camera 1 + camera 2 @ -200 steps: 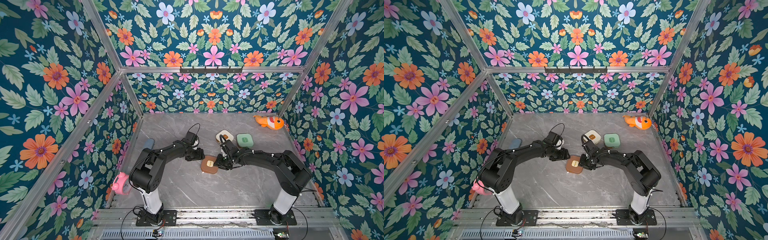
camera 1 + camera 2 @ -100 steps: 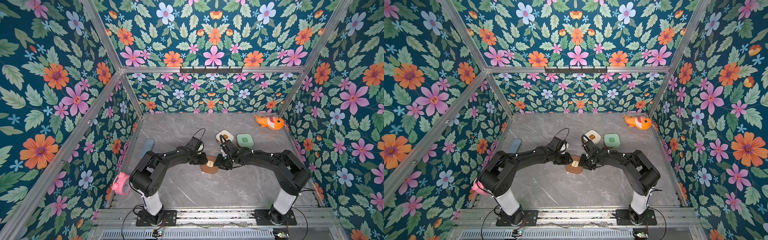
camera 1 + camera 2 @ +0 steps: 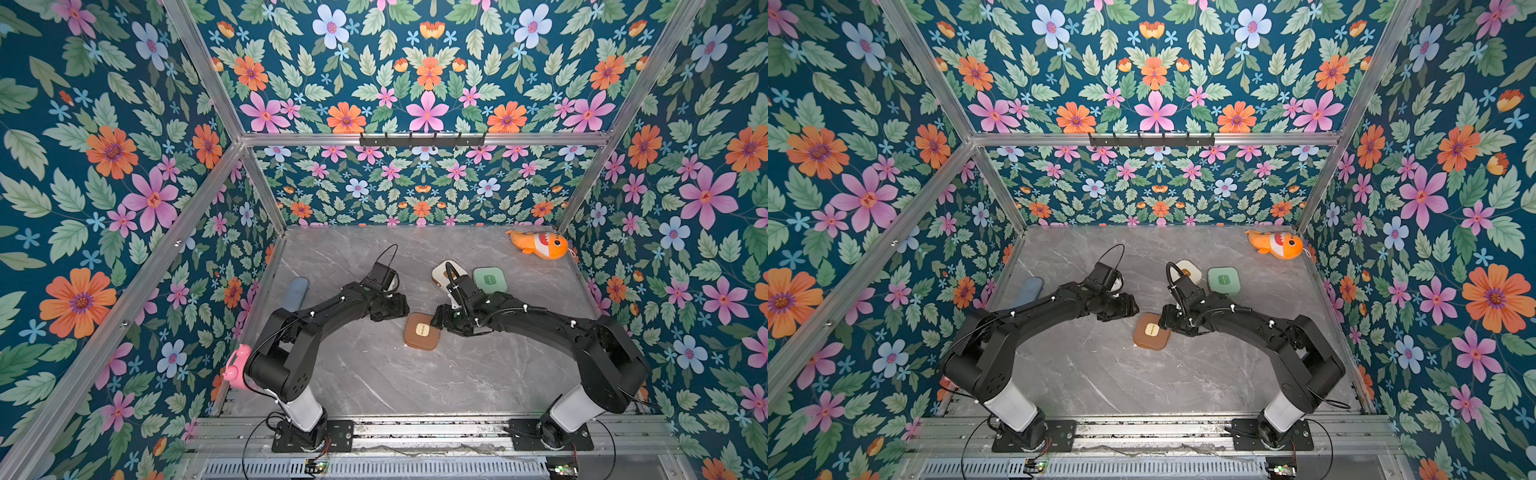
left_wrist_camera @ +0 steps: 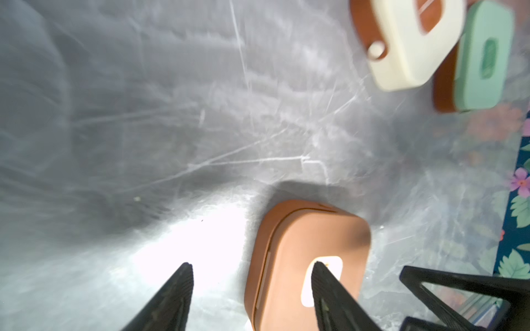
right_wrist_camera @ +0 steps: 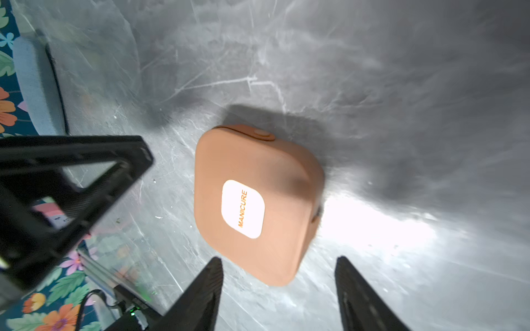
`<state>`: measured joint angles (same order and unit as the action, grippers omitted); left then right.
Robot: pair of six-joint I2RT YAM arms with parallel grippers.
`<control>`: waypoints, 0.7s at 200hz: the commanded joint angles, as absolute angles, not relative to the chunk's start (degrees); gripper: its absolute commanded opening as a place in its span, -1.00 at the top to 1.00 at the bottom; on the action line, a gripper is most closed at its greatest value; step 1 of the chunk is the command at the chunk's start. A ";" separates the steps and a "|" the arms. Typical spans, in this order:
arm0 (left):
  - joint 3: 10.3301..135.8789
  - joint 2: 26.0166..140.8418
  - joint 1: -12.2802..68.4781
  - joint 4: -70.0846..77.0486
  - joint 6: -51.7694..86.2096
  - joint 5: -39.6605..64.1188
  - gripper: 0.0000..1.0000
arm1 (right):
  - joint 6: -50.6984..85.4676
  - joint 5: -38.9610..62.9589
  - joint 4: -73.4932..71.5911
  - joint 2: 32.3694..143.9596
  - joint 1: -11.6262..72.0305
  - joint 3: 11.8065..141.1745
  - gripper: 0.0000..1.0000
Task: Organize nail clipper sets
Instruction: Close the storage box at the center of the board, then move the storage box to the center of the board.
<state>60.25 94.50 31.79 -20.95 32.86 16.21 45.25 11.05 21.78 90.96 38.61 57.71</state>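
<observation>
The closed brown case (image 3: 422, 331) lies flat on the worktop (image 3: 374, 374) between the left gripper (image 4: 251, 266) and right gripper (image 5: 278, 259); both stand with jaws spread, holding nothing, just beside it.

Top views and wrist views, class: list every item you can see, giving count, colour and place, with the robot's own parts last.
table: one, grey marble, under everything
walls: three, teal with flowers, around the table
brown case: one, closed, table centre
cream case: one, behind the brown case, partly hidden
green case: one, mint, beside the cream case
blue case: one, pale, left table edge
clock: one, pink, front left edge
fish toy: one, orange, far right corner
hook rail: one, black, back frame bar
left end effector: one, black, open, by the brown case
right end effector: one, black, open, by the brown case
</observation>
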 commanded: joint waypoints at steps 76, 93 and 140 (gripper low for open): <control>49.26 72.72 26.92 -20.56 33.34 7.50 -0.65 | 36.04 -1.22 32.99 99.68 48.63 61.04 -0.69; 46.55 68.03 26.73 -20.31 33.99 5.67 -0.66 | 35.36 -2.77 32.97 103.11 48.71 64.11 -0.68; 42.63 56.71 26.27 -19.56 33.13 2.38 -0.70 | 31.25 -7.24 35.10 113.94 48.39 80.13 -0.56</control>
<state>43.27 60.36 26.44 -21.39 34.13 5.72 33.89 -3.33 33.69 110.00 48.62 73.84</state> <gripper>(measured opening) 0.844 0.799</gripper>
